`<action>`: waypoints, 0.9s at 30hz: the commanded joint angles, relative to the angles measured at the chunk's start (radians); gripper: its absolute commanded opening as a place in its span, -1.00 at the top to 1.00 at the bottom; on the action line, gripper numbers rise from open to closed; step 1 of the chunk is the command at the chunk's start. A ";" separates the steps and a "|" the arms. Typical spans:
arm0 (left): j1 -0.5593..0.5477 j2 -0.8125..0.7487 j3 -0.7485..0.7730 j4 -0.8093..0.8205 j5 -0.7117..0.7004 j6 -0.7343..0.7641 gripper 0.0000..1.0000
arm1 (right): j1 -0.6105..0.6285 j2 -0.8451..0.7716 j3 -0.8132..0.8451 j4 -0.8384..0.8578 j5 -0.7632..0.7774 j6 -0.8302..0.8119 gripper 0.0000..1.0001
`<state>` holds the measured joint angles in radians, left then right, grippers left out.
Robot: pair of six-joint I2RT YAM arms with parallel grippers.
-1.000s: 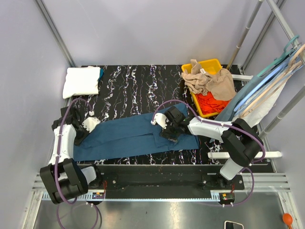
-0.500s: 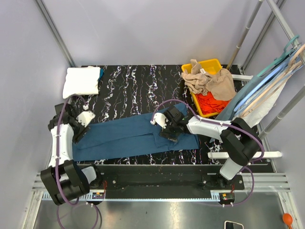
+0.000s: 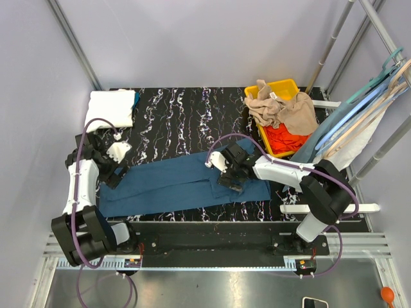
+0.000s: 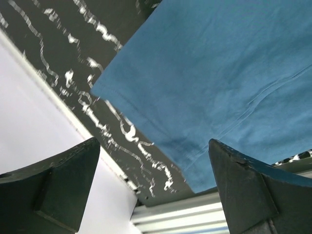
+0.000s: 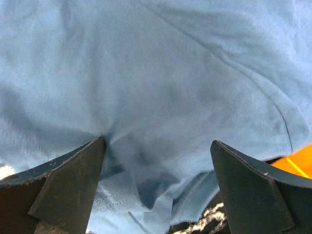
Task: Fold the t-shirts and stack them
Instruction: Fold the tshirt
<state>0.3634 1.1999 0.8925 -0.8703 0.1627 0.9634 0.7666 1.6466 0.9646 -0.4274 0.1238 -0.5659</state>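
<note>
Teal-blue t-shirt (image 3: 173, 183) lies flat in a long strip across the marbled worktop (image 3: 180, 115). My left hand (image 4: 152, 146) hangs open over its corner, and my right hand (image 5: 158, 141) is open close over its other end.

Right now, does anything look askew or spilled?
Tan shirts hang over the rim of the yellow bin at the far right. The blue shirt lies slanted across the table, bunched under the right gripper.

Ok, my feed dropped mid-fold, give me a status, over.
Left end effector open, right end effector open, nothing gripped. Blue t-shirt lies flat in a long strip, fold unfinished. Nothing blocking it.
</note>
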 commanded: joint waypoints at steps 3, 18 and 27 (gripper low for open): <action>-0.049 0.038 -0.004 0.037 0.069 -0.034 -0.98 | -0.006 -0.085 0.123 -0.117 0.011 0.043 -0.99; -0.135 0.217 -0.032 0.177 0.052 -0.078 -0.98 | -0.007 0.012 0.151 -0.068 0.069 0.035 -0.99; -0.153 0.262 -0.107 0.237 -0.034 -0.009 -0.98 | -0.007 0.157 0.186 -0.014 0.086 0.015 -0.99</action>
<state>0.2153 1.4494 0.8124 -0.6876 0.1745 0.9131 0.7654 1.7519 1.0943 -0.4915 0.1799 -0.5369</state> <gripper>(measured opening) 0.988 0.994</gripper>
